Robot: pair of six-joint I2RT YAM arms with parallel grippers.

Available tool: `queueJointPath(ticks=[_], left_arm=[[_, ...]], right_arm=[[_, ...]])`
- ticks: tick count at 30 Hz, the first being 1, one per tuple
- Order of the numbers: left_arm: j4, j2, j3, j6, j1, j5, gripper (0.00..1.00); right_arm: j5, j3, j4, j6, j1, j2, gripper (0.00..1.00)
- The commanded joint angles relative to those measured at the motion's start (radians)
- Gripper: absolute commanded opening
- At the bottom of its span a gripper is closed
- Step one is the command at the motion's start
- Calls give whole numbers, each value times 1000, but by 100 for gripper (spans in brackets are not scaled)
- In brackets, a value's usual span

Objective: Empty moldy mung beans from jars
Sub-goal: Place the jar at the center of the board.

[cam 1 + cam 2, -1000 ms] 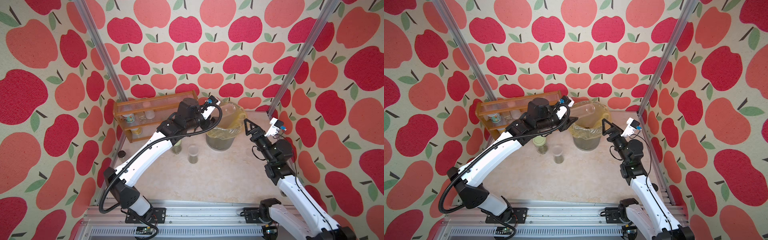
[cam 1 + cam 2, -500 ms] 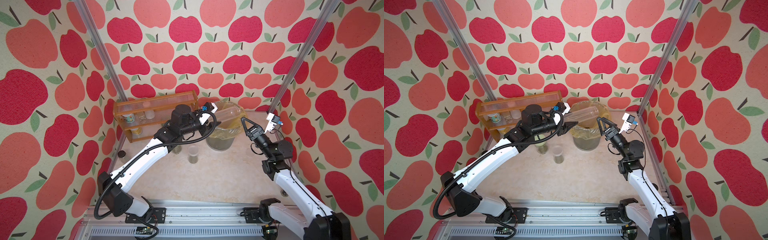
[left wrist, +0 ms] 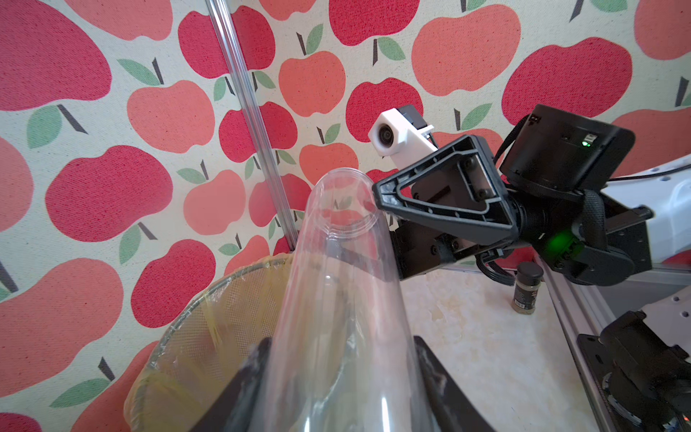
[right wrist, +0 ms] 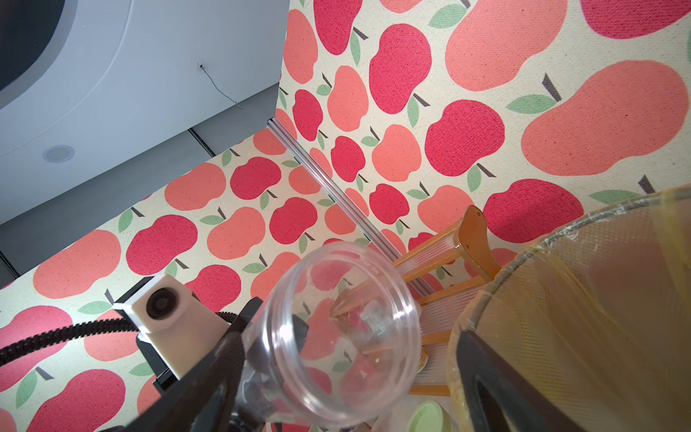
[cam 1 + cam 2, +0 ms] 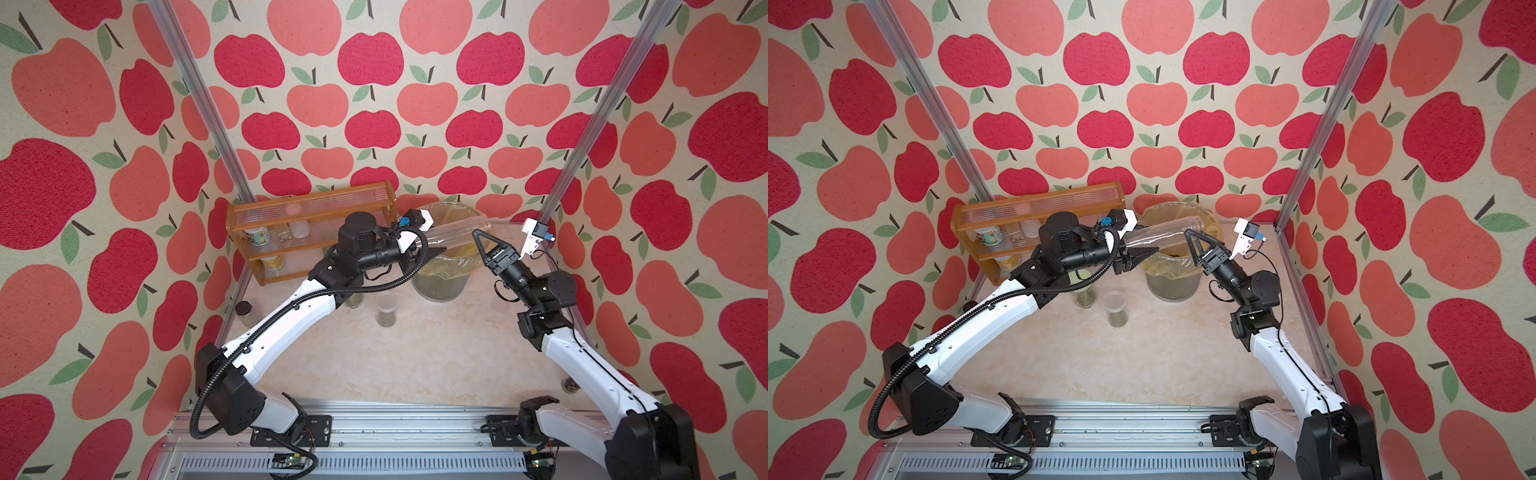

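Tall jar (image 3: 336, 262) within left end effector (image 3: 340, 340)

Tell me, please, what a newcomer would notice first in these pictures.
The red apple wallpaper all around strikes first. Then the left gripper, shut on the tall clear tube, which lies tilted above the yellow-lined bin at the back, and the right gripper open at the tube's mouth.

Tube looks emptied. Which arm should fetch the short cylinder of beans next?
Left, probably: the right gripper is closing in to take over the tall tube, and the left gripper is about to let go of it. The short cylinder stands between both arms.
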Motion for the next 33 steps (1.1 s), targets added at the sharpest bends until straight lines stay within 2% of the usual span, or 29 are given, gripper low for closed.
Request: queueJointPath(ticks=[1, 17, 23, 30, 33], left_arm=[[59, -12, -3, -33, 21, 114, 35], [109, 50, 18, -55, 26, 168, 36], [107, 76, 41, -49, 27, 159, 36], [133, 105, 55, -69, 44, 149, 35], [143, 114, 56, -75, 49, 155, 35]], right_arm=[[-13, 35, 45, -19, 9, 18, 92], [-2, 101, 142, 7, 41, 138, 90], [-9, 114, 148, 16, 51, 161, 83], [-15, 110, 147, 17, 57, 158, 82], [-11, 103, 148, 17, 57, 160, 77]])
